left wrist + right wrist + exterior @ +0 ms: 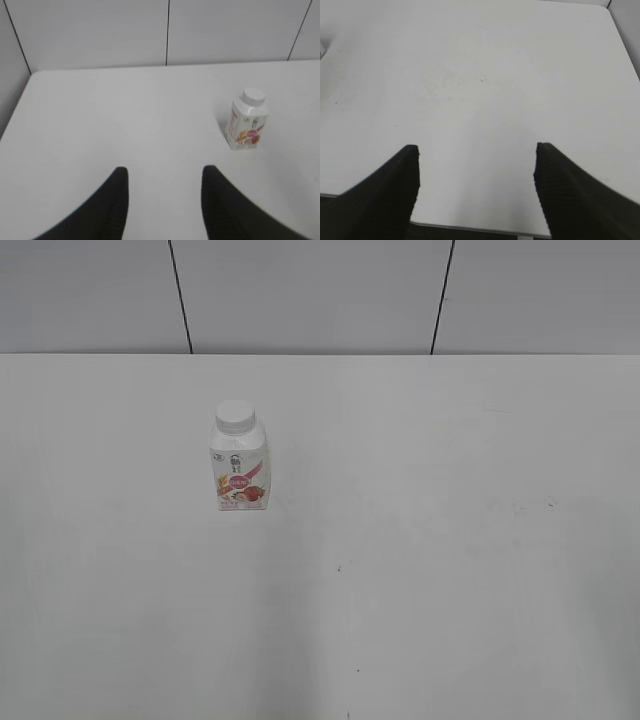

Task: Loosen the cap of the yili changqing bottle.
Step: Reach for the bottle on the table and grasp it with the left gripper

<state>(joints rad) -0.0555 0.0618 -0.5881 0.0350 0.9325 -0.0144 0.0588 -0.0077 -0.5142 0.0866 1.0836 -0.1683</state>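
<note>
Two hands spread wide, both empty, neither near the target. Small white squarish plastic bottle with pink-red fruit label (245, 124) stands upright on the white tabletop (420, 540), ahead and to the right of the left hand (162, 200), well apart. Right hand (476, 187) sees only bare tabletop; left arm judged nearer. Long axis vertical; round white screw cap (235, 417) points up, label toward the exterior camera.

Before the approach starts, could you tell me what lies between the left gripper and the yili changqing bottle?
Only bare white table. The left wrist view shows the open left gripper low, the yili changqing bottle upright farther right, nothing between.
</note>
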